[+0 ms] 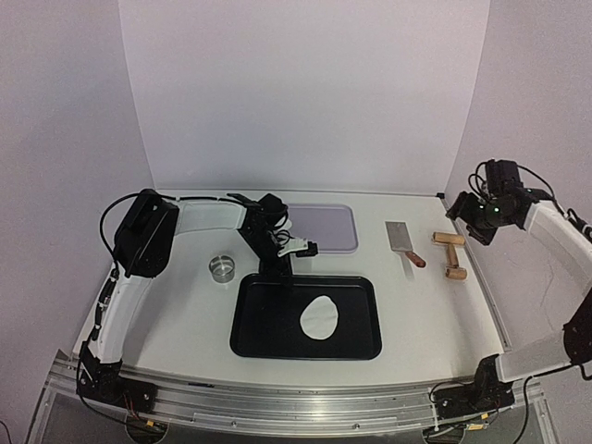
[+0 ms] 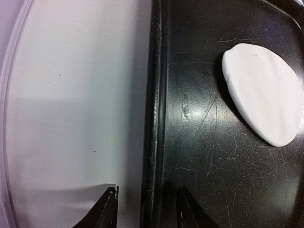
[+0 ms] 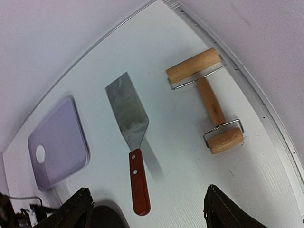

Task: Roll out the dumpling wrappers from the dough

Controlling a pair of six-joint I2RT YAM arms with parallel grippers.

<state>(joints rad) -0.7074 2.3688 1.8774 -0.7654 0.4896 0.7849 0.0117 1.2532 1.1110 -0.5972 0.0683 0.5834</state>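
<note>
Black tray (image 1: 259, 326), dumpling wrapper (image 1: 320, 318) inside — left fingers (image 2: 107, 211) parted, empty, astride its far rim, right fingers (image 3: 71, 211) wide, empty, well right of it.

White on black: the dumpling wrapper (image 1: 320, 317) shows plain white against the glossy black tray (image 1: 305, 280), whose surface is crossed with fine pale scratches. My desk (image 1: 185, 314) is white. The board (image 1: 324, 227) is lavender with one small white round spot. The ring cutter (image 1: 223, 267) is silver. The spatula (image 1: 404, 242) has a grey steel blade and a red-brown handle with two pale rivets. The roller (image 1: 450, 253) is light tan wood on silver wire. My left tool (image 2: 148, 192) and right tool (image 3: 148, 194) are black.
</note>
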